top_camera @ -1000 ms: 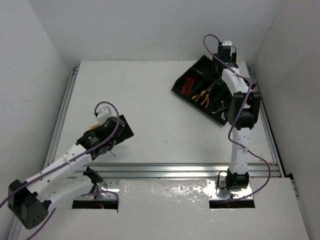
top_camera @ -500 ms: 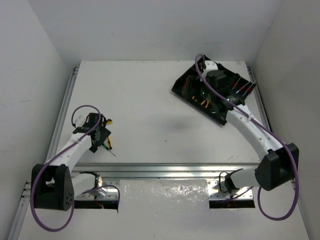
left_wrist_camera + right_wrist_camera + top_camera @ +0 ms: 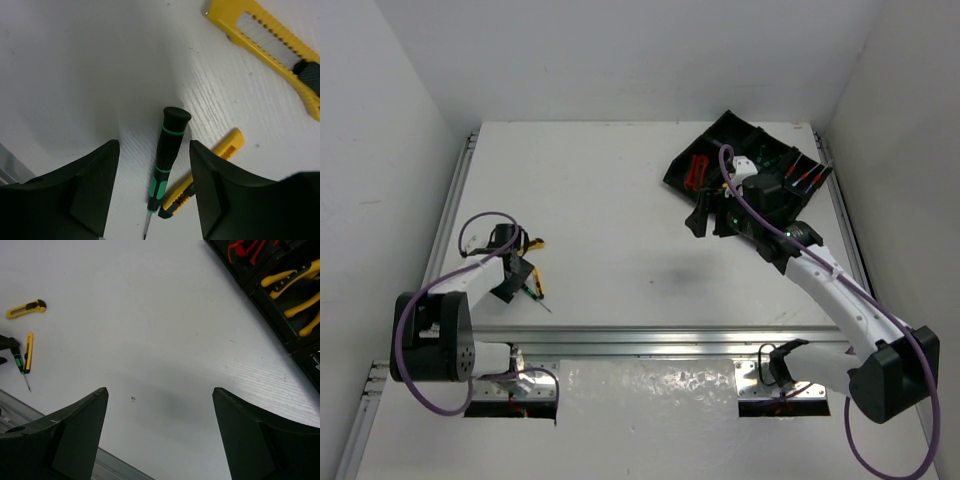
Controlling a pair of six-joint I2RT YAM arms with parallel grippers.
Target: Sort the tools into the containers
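Screwdriver (image 3: 165, 165) with a green-and-black handle lies flat on the white table (image 3: 75, 60), at about 8 o'clock of it. It is between the fingers of my left pincer (image 3: 154, 150), which is partly open and does not grip it. A small yellow utility knife (image 3: 202, 175) lies just beside it at 1 o'clock, and a bigger yellow utility knife (image 3: 270, 42) at 1 o'clock. My right pincer (image 3: 159, 390) hangs wide open and empty, near the black tray (image 3: 745, 128) at 2 o'clock.

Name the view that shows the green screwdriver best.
Left wrist: the screwdriver lies close up, with its handle and green bands clear. The top view shows only a thin sliver, and the right wrist shows a tiny one at its left edge.
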